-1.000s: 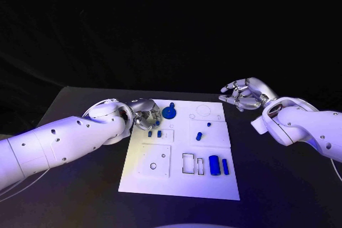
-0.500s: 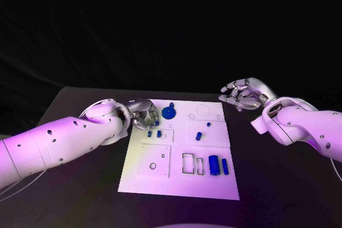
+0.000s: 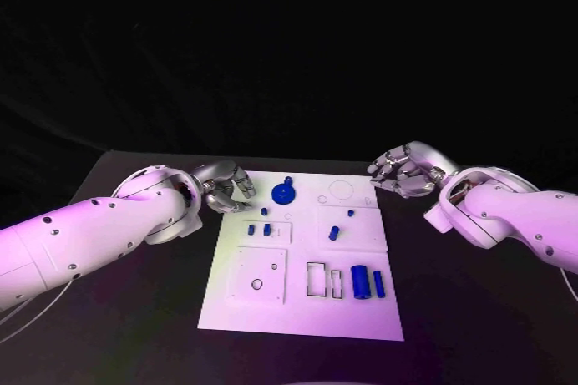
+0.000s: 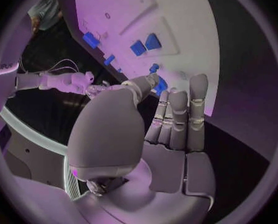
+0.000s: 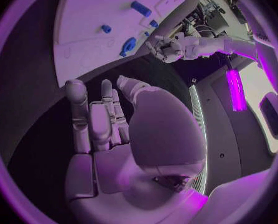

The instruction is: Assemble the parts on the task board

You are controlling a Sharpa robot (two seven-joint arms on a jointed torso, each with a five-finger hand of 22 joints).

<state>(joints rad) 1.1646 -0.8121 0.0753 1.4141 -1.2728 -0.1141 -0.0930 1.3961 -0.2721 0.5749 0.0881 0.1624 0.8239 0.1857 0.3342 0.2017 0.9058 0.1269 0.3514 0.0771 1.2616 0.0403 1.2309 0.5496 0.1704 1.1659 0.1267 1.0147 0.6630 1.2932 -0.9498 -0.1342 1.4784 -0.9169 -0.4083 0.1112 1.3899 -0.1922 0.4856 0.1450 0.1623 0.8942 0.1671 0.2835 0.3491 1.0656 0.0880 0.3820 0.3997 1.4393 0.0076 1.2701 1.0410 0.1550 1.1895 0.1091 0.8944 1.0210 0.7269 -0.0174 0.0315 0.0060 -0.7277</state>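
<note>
The white task board (image 3: 301, 306) lies mid-table. A round blue part with a tab (image 3: 284, 191) sits near its far edge. Two small blue parts (image 3: 259, 230) stand in a slot on the left, and a tiny one (image 3: 265, 210) lies just beyond them. Another small part (image 3: 335, 231) lies mid-board, and two blue cylinders (image 3: 368, 281) lie on the near right. My left hand (image 3: 223, 187) hovers at the board's far left corner, empty, fingers bent (image 4: 176, 114), thumb tip close to a blue part (image 4: 158, 87). My right hand (image 3: 403, 169) hovers off the far right corner, empty (image 5: 114, 134).
Empty rectangular recesses (image 3: 319, 278) and a square plate with a hole (image 3: 259, 276) take up the board's near half. A round recess (image 3: 342, 187) lies at its far right. Black table (image 3: 482, 318) surrounds the board on all sides.
My left hand has drawn back a little to the left, still over the board's far left part. My right hand has dropped slightly toward the board's far right corner.
</note>
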